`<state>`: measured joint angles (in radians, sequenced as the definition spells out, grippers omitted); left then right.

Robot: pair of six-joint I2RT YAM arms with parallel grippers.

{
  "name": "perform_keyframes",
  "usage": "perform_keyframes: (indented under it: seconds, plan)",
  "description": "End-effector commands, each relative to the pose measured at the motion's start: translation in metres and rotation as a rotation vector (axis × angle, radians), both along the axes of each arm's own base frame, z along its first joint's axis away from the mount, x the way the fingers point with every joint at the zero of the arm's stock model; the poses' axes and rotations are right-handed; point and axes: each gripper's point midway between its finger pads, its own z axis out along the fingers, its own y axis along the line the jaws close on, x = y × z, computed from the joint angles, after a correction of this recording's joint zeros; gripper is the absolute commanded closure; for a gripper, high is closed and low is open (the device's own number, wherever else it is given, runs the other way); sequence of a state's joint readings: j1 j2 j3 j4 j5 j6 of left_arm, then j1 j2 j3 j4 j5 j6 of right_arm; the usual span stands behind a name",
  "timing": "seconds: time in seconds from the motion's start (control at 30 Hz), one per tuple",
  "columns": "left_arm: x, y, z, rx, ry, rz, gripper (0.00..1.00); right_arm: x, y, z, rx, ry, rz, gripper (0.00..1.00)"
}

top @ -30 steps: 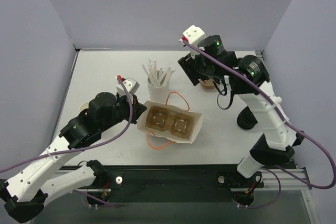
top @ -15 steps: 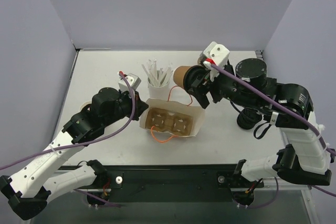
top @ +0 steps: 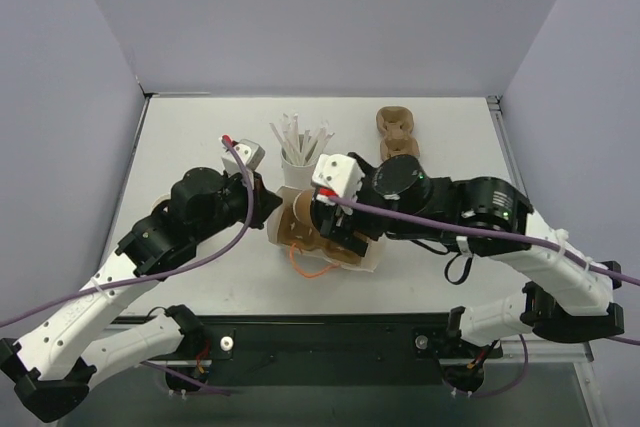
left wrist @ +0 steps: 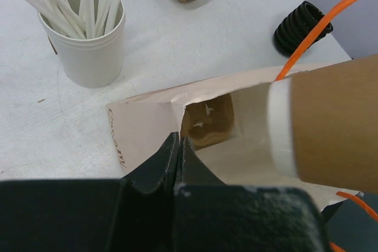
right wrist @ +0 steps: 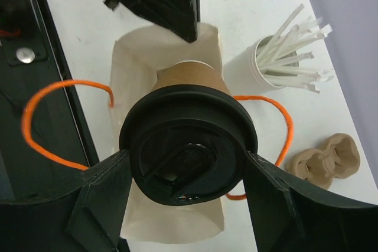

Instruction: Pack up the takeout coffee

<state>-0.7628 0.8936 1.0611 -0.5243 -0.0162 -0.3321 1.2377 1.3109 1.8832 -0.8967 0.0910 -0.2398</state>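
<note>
Snugly inside right tool [right wrist: 188, 166]: takeout coffee [right wrist: 189, 140]

We swung the right claw [right wrist: 188, 166], the takeout coffee [right wrist: 188, 146] clamped in it, across to the paper bag [left wrist: 144, 119]; the cup's base came over the bag's mouth just below that claw.

top view: right arm [top: 440, 209] is covering most of the paper bag [top: 372, 252] | left wrist: takeout coffee [left wrist: 331, 125] is running off the right edge, its lid out of frame; left gripper [left wrist: 179, 146] is blocking the bag's near wall | right wrist: black lid [right wrist: 188, 146] is hiding the cup's lower body
</note>
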Motion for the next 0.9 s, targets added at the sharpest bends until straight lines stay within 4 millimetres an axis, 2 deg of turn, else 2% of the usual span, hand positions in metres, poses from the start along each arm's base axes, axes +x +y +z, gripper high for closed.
perform_keyframes:
  seconds: [0.0,0.03,0.07,0.13,0.17,0.2,0.3,0.43,0.53,0.6,0.67,0.77,0.83,0.87]
  plan:
    - [-0.002,-0.002,0.036,-0.099,-0.136,-0.037,1.0,0.016,-0.01,-0.043,-0.212,-0.092,-0.032,0.48]
    - [-0.002,-0.003,0.043,-0.125,-0.17,-0.042,1.0,0.018,-0.01,-0.05,-0.248,-0.114,-0.029,0.48]
    - [-0.003,-0.003,0.037,-0.128,-0.177,-0.049,1.0,0.02,-0.01,-0.056,-0.273,-0.132,-0.039,0.48]
    - [-0.008,-0.002,0.052,-0.196,-0.255,-0.065,1.0,0.029,-0.011,-0.072,-0.329,-0.172,-0.064,0.48]
    - [-0.009,-0.002,0.036,-0.191,-0.246,-0.068,1.0,0.031,-0.011,-0.076,-0.349,-0.192,-0.064,0.48]
    - [-0.013,0.001,0.041,-0.213,-0.265,-0.067,1.0,0.037,-0.011,-0.087,-0.38,-0.219,-0.086,0.48]
    - [-0.015,0.003,0.03,-0.195,-0.231,-0.064,1.0,0.041,-0.008,-0.098,-0.417,-0.274,-0.091,0.48]
    - [-0.022,0.002,0.018,-0.182,-0.225,-0.102,1.0,0.043,-0.007,-0.128,-0.472,-0.29,-0.086,0.48]
    - [-0.026,0.006,0.021,-0.204,-0.299,-0.11,1.0,0.047,-0.002,-0.135,-0.47,-0.315,-0.083,0.48]
    - [-0.027,0.01,0.029,-0.215,-0.353,-0.111,1.0,0.05,-0.001,-0.147,-0.493,-0.327,-0.09,0.48]
    - [-0.029,0.007,0.027,-0.202,-0.366,-0.138,1.0,0.052,-0.006,-0.161,-0.517,-0.339,-0.106,0.48]
    - [-0.034,0.006,0.019,-0.197,-0.365,-0.168,1.0,0.057,-0.003,-0.164,-0.481,-0.365,-0.132,0.48]
    - [-0.034,0.008,0.015,-0.198,-0.374,-0.161,1.0,0.059,-0.004,-0.174,-0.484,-0.366,-0.141,0.48]
    - [-0.036,0.011,0.018,-0.206,-0.394,-0.158,1.0,0.059,-0.002,-0.176,-0.474,-0.361,-0.142,0.48]
